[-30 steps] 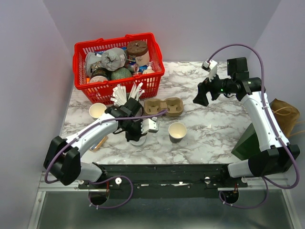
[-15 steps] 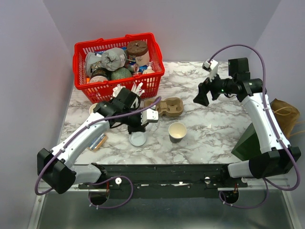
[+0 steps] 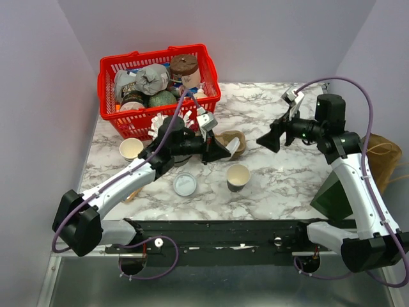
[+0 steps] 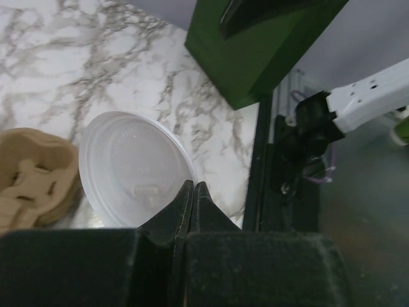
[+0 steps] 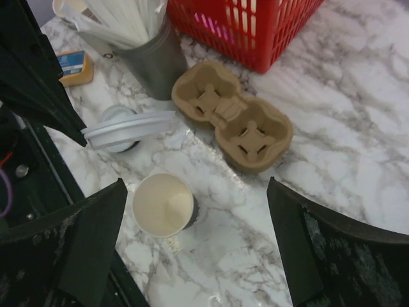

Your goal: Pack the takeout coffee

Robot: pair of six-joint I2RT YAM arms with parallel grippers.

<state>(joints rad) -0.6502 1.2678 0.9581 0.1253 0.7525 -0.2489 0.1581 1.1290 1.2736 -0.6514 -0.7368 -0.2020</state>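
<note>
Worktop [image 3: 287, 173]: white marble with grey veins; it carries everything below.
Basket [image 3: 128, 121]: red mesh, at the far left corner, piled with mixed tubs and wrapped goods.
Green bag [image 3: 331, 192]: dark green, at the right edge toward the near corner.
Inside of the green bag: brown, at the right edge, behind the right arm.
Left gripper [image 4: 193, 192]: over the middle of the worktop, fingers together and pinching the rim of the held lid.
Right gripper [image 3: 268, 137]: in the air over the right half, fingers wide apart with nothing between them, pointing toward the middle.
Carrier [image 5: 233, 118]: brown pulp, two sockets showing, lying flat mid-worktop just in front of the basket's right end.
Tumbler [image 5: 153, 61]: dark grey, upright, full of white sticks, between the basket and the carrier's left end.
Cup [image 5: 163, 204]: the task's paper cup, upright, its top open with the cream inside showing; it stands near the middle of the near edge, just in front of the carrier and apart from both grippers.
Stack [image 3: 131, 148]: paper cups, upright near the left edge, in front of the basket.
Held lid [image 4: 131, 169]: round, white, tilted, in the air, well above the carrier's height.
Loose lid [image 3: 184, 184]: white, flat on the worktop, left of the cup and near it.
Packet [image 5: 73, 67]: small, yellow and blue, near the left edge.
</note>
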